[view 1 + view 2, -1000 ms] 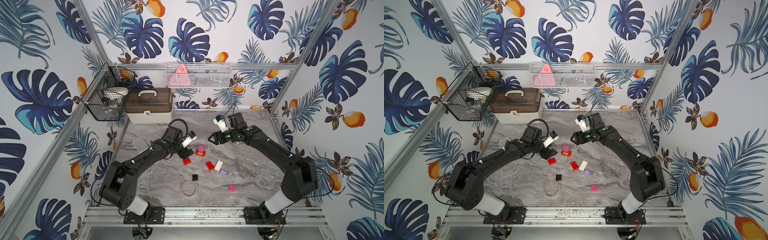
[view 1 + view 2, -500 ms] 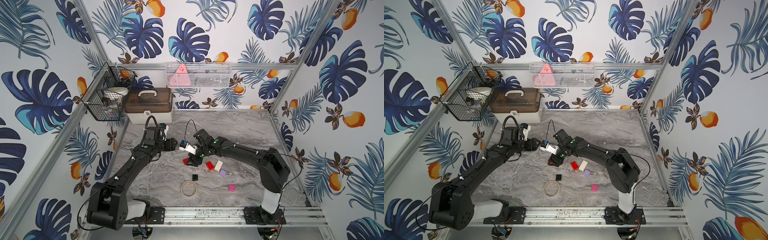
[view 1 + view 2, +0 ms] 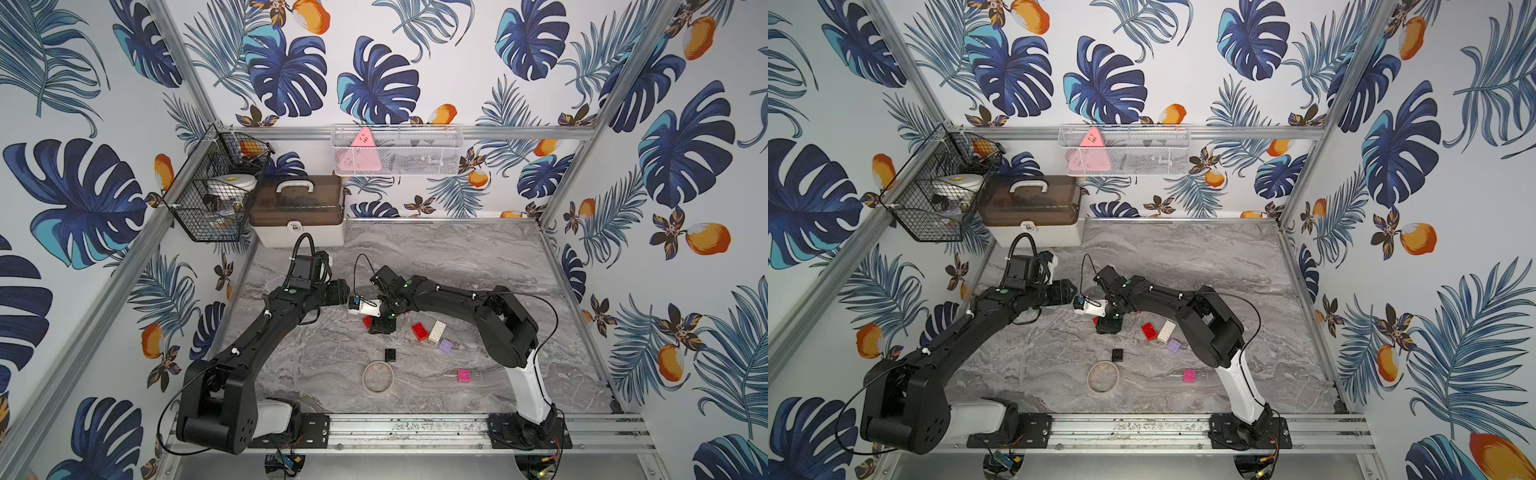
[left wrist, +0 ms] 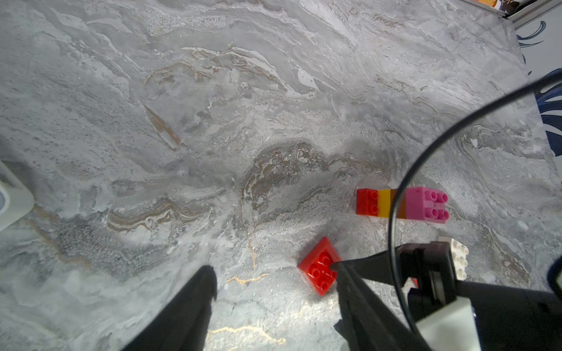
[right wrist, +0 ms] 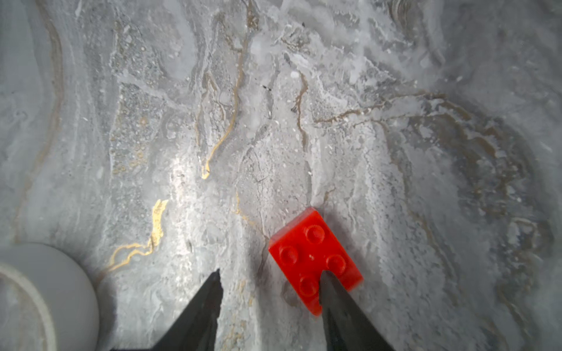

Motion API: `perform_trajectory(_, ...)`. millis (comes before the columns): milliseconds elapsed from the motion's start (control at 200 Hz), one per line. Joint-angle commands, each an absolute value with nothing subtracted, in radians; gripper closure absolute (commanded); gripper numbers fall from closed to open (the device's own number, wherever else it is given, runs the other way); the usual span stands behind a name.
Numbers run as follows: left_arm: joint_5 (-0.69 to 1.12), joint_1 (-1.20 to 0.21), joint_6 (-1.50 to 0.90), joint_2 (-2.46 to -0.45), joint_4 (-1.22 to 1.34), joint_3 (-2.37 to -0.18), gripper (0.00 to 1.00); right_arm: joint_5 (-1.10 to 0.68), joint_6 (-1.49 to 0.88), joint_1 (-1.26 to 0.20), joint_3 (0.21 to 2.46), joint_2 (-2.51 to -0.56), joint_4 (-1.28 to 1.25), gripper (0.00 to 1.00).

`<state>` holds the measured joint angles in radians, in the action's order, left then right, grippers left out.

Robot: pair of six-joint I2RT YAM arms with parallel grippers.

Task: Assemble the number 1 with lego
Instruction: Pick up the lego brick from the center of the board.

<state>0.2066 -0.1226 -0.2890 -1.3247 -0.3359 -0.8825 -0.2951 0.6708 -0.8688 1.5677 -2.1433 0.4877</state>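
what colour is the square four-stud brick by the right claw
Red. The brick shows best in the right wrist view.

The right gripper (image 5: 270,272) has swung from 12 o'clock on the surface (image 3: 457,257) down to the centre, jaws narrowing, and one fingertip (image 5: 327,282) now lies over the red brick (image 5: 313,258). The left gripper (image 4: 273,279) has drawn back from the centre toward 10 o'clock.

Tan ring (image 3: 377,376) on marble tabletop (image 3: 457,257) — brown-lidded case (image 3: 297,212), black wire basket (image 3: 216,195), white mesh tray (image 3: 397,149) behind
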Motion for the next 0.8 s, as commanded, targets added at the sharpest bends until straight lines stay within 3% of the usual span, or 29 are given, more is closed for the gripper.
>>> perform_trajectory(0,0.199,-0.120,-0.292,-1.333,-0.345,-0.893,0.31,-0.244,0.696,-0.868,1.568,-2.163,0.510,0.44)
perform_trajectory(435,0.194,-0.120,-0.281,-1.360,-0.350,-0.911,0.32,-0.297,0.661,-0.861,1.511,-2.055,0.380,0.39)
perform_trajectory(796,0.189,-0.118,-0.275,-1.358,-0.352,-0.910,0.32,-0.312,0.712,-0.838,1.598,-2.177,0.402,0.29)
